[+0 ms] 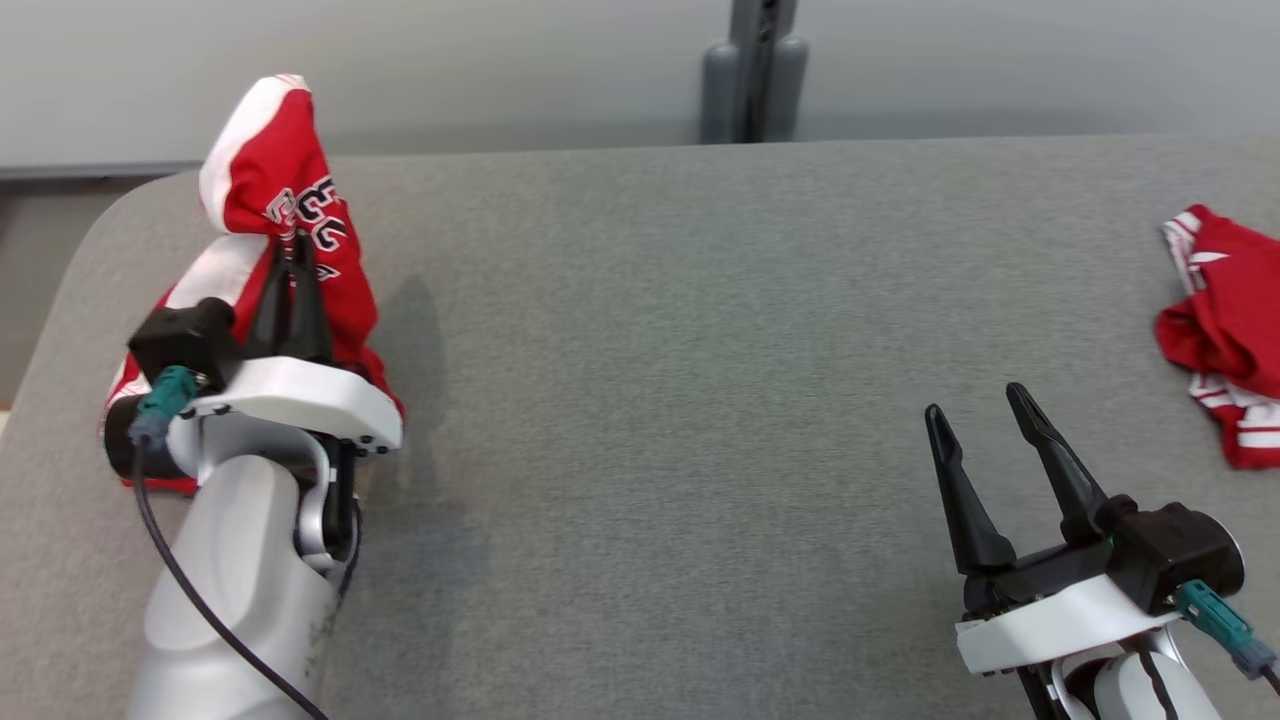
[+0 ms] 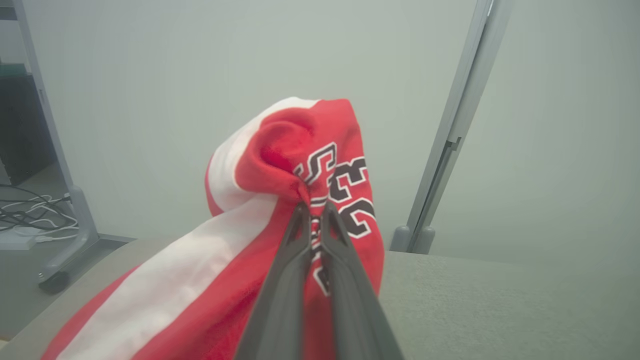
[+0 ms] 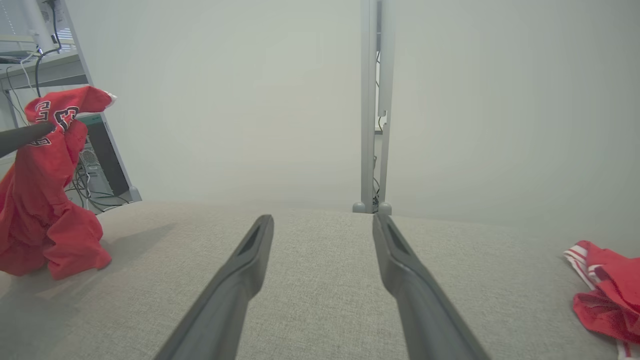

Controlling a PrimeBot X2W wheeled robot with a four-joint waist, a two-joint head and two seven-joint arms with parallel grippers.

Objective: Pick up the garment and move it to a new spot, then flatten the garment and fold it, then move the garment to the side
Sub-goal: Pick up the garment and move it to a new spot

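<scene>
The left gripper (image 1: 297,245) is pinched tight on the garment (image 1: 270,190), at about 10 o'clock on the table (image 1: 650,350). The garment, red with white bands, is pulled up into a peak at the fingertips, and its lower folds rest on the table near the left edge. In the left wrist view the fingers (image 2: 300,235) nip a crease right at block lettering, black with white outlines. The letters are crumpled and cannot be read as a word. The right gripper (image 1: 975,400) hangs at 4 o'clock above the table, jaws wide with nothing between them. A second red cloth (image 1: 1225,320) with white stripes lies crumpled at 3 o'clock, well apart from both grippers. A grey post (image 1: 752,70) stands at 12 o'clock behind the far edge.
</scene>
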